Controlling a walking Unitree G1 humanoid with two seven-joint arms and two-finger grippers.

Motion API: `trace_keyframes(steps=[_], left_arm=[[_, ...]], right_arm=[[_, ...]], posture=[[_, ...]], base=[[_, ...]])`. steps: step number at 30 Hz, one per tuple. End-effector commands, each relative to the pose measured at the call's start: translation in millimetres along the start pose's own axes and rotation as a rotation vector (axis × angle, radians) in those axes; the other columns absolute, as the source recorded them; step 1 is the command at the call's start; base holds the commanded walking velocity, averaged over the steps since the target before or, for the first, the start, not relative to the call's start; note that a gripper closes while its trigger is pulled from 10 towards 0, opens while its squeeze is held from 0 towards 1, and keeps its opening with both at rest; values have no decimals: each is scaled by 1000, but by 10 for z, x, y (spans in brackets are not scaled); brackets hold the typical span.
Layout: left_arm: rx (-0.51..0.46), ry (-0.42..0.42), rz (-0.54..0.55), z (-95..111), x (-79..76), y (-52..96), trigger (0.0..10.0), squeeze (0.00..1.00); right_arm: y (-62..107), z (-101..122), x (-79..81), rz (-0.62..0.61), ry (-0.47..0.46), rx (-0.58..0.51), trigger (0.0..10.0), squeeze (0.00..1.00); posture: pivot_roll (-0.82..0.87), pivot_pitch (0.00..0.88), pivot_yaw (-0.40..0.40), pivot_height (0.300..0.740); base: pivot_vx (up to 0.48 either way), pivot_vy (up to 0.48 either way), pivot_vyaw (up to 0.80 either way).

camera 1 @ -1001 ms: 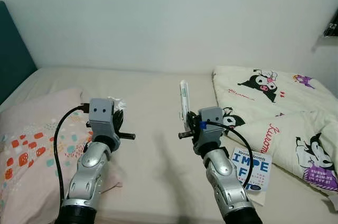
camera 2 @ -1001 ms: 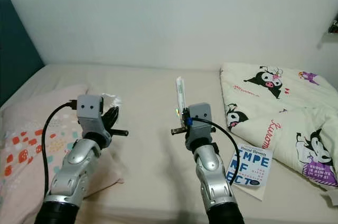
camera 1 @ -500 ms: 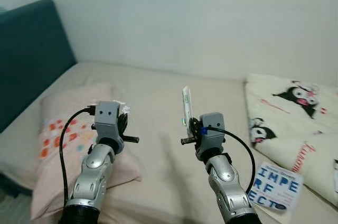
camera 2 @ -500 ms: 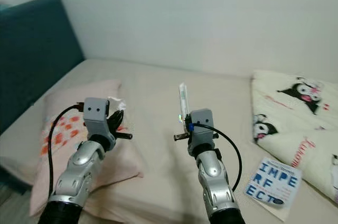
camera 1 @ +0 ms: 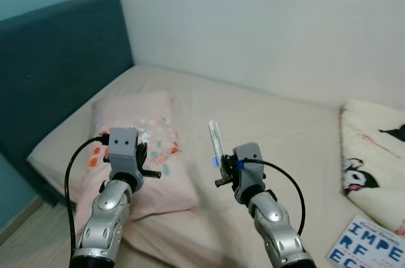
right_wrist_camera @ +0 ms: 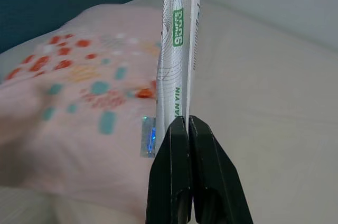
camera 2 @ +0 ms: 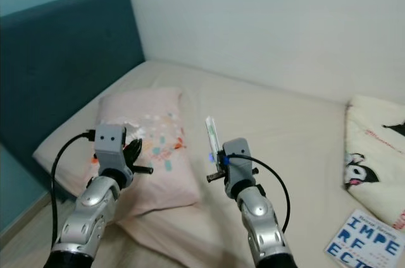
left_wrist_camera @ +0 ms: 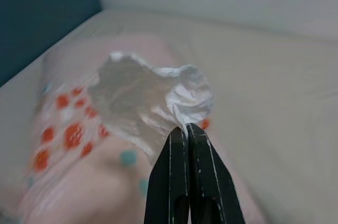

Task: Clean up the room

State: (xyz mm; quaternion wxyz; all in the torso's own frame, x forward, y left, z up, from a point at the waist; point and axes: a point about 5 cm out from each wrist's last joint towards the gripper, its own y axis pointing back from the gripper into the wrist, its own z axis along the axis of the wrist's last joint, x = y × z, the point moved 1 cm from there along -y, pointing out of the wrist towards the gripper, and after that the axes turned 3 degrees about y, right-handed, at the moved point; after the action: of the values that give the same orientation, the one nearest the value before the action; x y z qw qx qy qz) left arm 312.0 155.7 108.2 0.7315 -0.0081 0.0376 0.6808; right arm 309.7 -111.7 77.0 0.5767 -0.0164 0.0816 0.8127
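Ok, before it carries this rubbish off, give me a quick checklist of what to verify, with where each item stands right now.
1. Left gripper pinched on the crumpled tissue: ok.
2. Right gripper shut on the flat wrapper, which stands upright: ok.
3. Both loads held up off the bed, apart from the pillow: ok.
4. Somewhere to drop the rubbish, such as a bin: cannot tell.
5. Bed fully tidied: not ok, a book lies beside the blanket.
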Motion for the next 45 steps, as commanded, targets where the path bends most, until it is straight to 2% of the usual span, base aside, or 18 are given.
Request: trace_keyframes(steps=[1,5,12,20,25,31,37,45], left_arm=[[45,-16,-20,-96,-43,39,10000,0],[75,-48,-32,-156,-75,63,10000,0],[73,-55,-34,-147,-62,63,10000,0],[68,-53,-31,-118,-55,77,10000,0],[107,-58,-32,-199,-32,123,10000,0],[134,-27,-15,-224,-20,135,10000,0],[148,-39,11,-266,-1,131,10000,0],[172,16,18,-318,3,133,10000,0]], right_arm=[[1,-37,18,12,-12,22,10000,0],[13,-38,0,-2,-18,22,10000,0],[29,-46,2,-9,-30,22,10000,0],[12,-85,67,43,-45,51,10000,0],[12,-123,89,64,-32,70,10000,0],[3,-137,91,67,-35,78,10000,0],[-9,-159,124,81,-33,91,10000,0],[0,-186,116,77,-26,101,10000,0]], posture=[[23,2,-33,740],[19,4,-28,740],[24,0,-25,740],[32,0,-38,740],[39,0,-44,740],[46,0,-50,740],[42,0,-46,740],[38,0,-59,740]], base=[[0,0,800],[0,0,800],[0,0,800],[0,0,800],[0,0,800],[0,0,800],[0,0,800],[0,0,800]])
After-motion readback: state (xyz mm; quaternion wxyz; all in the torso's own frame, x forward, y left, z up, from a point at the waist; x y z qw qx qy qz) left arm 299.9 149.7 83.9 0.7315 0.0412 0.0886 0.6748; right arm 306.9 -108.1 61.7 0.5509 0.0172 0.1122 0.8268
